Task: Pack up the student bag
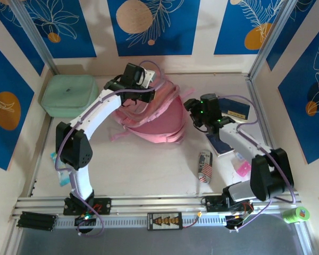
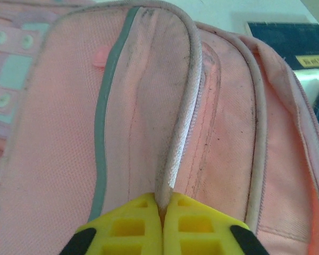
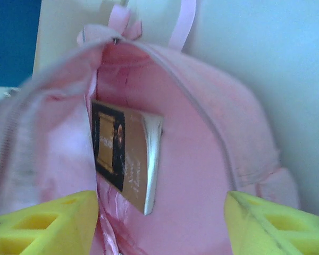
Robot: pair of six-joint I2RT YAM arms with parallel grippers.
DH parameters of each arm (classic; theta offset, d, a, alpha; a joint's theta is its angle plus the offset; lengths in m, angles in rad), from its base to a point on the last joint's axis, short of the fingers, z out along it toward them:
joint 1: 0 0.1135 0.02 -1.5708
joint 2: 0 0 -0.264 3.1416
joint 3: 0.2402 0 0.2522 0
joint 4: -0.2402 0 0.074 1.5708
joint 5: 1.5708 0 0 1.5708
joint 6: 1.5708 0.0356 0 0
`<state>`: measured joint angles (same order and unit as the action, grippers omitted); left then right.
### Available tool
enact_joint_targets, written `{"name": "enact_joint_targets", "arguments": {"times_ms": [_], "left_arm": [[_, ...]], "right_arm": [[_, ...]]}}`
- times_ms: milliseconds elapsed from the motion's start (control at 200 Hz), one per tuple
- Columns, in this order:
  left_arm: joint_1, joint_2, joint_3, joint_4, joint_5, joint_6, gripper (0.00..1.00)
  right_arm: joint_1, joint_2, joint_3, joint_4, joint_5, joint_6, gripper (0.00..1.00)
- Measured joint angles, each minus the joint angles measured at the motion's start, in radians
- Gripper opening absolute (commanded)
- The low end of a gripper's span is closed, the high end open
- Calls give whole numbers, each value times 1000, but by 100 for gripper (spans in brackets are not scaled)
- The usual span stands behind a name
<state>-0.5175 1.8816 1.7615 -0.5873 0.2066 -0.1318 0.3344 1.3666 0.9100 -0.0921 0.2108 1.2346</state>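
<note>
Cream walls (image 1: 204, 26) all round, with blue leaf-print panels (image 1: 151, 21). Pale tabletop (image 1: 143, 170), evenly lit, metal rail (image 1: 149, 202) along the near edge.

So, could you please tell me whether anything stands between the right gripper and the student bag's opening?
Nothing visible does. The right gripper faces straight into the student bag, fingers apart, with a book already inside; the left gripper pinches the bag's rim.

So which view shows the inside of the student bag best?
Right wrist: it looks straight into the open mouth of the student bag, with a book inside. Top external shows the bag's outside from above. Left wrist shows its outer fabric close up, one piped edge pinched in the left jaws.
</note>
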Motion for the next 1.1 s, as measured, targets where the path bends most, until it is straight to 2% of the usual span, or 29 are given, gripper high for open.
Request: {"name": "enact_joint_targets", "arguments": {"times_ms": [120,195,335,460,730,895,1100], "left_arm": [[-12,0,-63,35,53,-32,51],[-16,-10,-113,80,68,-56,66],[-3,-82,-270,163,68,-132,81],[43,-179,-404,214,27,-225,82],[257,-350,-671,275,-60,-476,80],[343,-352,-806,327,-50,-612,75],[355,-275,-799,385,-51,-679,68]], "right_arm": [[-26,-40,0,-75,23,-50,70],[-28,-41,0,-107,22,-81,73],[-24,-31,0,-117,-13,-138,76],[2,3,1,-105,-47,-180,77],[61,63,10,-114,-81,-213,77],[62,84,38,-132,-84,-221,77],[62,104,48,-138,-97,-220,74]]}}
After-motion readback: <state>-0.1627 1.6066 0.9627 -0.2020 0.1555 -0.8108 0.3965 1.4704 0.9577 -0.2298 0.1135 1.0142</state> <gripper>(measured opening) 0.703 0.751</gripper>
